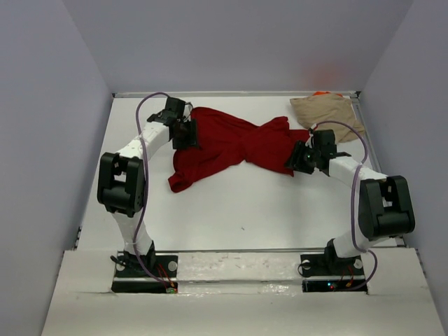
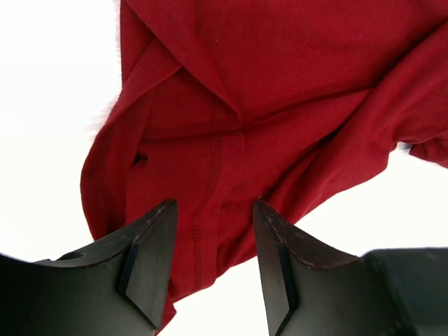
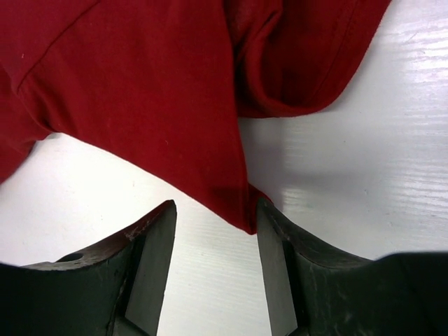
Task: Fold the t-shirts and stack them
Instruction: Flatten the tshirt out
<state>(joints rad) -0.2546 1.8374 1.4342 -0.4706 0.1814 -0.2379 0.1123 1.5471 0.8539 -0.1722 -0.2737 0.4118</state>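
**Red shirt bunched; flattening step in hand**

The shirt lies twisted in the middle of the table, nearly touching the tan shirt at the far right corner. My left claw stands open over its left end. My right claw is open too, a cloth corner between the jaws. Next, I judge: close the right claw.

Dark red tee, rumpled, centre; tan tee far-R corner w/ orange sliver.
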